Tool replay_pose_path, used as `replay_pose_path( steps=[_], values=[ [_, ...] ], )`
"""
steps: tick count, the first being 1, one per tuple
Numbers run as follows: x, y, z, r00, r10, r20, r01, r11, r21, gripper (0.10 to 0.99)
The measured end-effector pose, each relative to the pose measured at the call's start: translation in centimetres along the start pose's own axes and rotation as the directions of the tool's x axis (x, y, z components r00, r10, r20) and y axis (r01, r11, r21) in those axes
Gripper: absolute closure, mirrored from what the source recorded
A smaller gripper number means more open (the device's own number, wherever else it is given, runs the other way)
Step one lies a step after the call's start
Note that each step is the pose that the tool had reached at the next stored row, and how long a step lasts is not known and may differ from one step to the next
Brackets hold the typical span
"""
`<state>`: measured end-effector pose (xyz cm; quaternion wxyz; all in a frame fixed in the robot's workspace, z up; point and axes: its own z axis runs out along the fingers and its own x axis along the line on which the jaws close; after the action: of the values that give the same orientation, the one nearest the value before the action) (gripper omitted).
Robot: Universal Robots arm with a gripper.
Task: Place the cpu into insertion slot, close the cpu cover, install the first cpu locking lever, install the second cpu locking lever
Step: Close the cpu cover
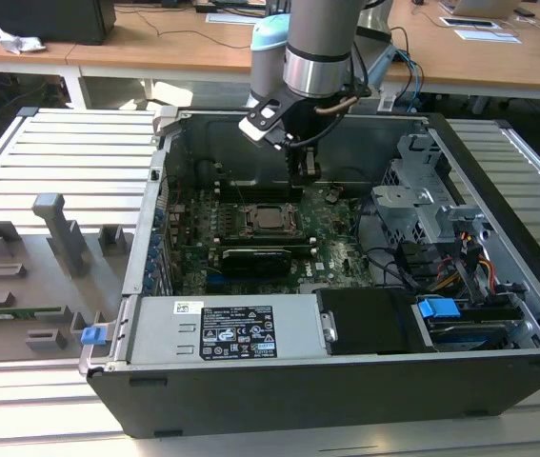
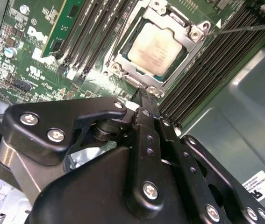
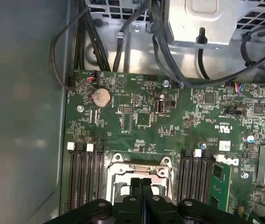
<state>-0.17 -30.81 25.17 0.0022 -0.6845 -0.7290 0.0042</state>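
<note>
The cpu sits in the insertion slot on the green motherboard, dull metal top facing up. The cpu cover lies flat around it, w/ the chip showing thru the square window. A thin rod runs out from one corner of the cover across the black memory slots; can't tell if it's latched.

The gripper is right at the slot's edge, its fingers pressed together w/ nothing between them. In the first wrist view the tips hang over the slot's rim; contact or not, can't tell.

Memory slots flank the slot on both sides, and a green card stands in one of them. A coin cell sits further along the board.

In the exterior view the arm reaches down into the open PC case. A long black card lies just beside the slot, and the PSU w/ its label is at the case's front wall. The case stands on a slatted worktop, w/ grey fixture blocks off to the exterior view's left.
</note>
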Motion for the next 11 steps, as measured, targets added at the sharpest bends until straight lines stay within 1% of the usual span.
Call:
replay_pose_path(
  steps=[8,11],
  values=[
    [0.11,-1.69,0.02,1.0000,0.000,0.0000,0.000,1.0000,0.000,0.980],
    [0.14,-2.10,0.02,1.0000,0.000,-0.0001,0.000,1.0000,0.000,0.980]
  ],
)
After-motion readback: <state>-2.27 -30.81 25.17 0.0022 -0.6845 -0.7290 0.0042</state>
